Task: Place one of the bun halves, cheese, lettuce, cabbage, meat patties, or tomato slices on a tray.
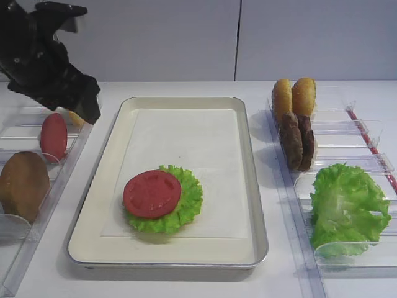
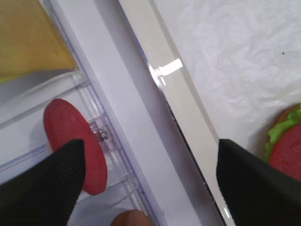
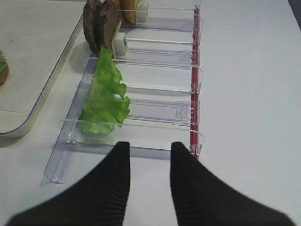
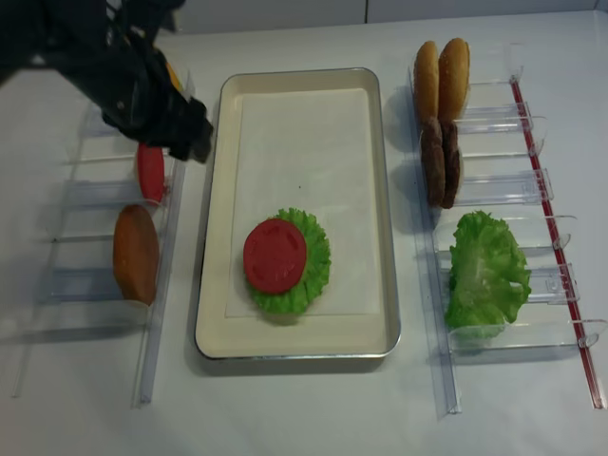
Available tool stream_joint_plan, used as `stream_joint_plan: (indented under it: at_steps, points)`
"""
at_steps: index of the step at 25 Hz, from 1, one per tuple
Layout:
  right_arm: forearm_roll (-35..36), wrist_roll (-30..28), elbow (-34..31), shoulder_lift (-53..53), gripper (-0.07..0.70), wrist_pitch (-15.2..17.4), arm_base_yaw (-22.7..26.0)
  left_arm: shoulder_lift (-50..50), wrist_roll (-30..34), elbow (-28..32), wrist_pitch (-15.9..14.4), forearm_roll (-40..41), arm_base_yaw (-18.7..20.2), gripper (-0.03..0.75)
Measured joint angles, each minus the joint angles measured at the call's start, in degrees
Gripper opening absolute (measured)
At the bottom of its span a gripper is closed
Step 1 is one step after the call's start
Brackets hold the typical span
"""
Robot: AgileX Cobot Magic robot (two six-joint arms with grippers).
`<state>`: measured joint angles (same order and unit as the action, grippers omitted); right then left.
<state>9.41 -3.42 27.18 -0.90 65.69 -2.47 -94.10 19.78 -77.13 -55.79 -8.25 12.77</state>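
Mid-desk, the cream tray (image 1: 93,236), paper-lined, carrying a lettuce leaf (image 1: 186,208) topped by one tomato slice (image 1: 152,194) toward its near edge. By the desk's left edge, a clear rack (image 4: 95,195) with the brown bun half (image 1: 23,184), the second tomato slice (image 1: 54,136) on edge, and the cheese (image 2: 28,42). By the right edge, another rack (image 4: 503,204) with loose lettuce (image 1: 347,208), meat patties (image 1: 298,141), golden buns (image 1: 294,96). Left hand (image 2: 150,174) spread open, empty, above rack and tray rim. Right hand (image 3: 149,165) open, empty, over the near right corner.
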Motion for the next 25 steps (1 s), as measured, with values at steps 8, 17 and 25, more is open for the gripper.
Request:
stream_joint_plan:
  at_steps: [8, 17, 25]
  points:
    - [0.00, 0.00, 0.00, 0.00, 0.245, 0.00, 0.00, 12.79, -5.66, 1.19, -3.15, 9.04, -0.87, 0.536]
    - [0.00, 0.00, 0.00, 0.00, 0.245, 0.00, 0.00, 46.93, -7.75, 24.70, 1.22, 8.95, -5.95, 0.536]
    - [0.00, 0.00, 0.00, 0.00, 0.245, 0.00, 0.00, 70.23, -17.07, 39.20, -1.10, 10.27, -5.95, 0.535]
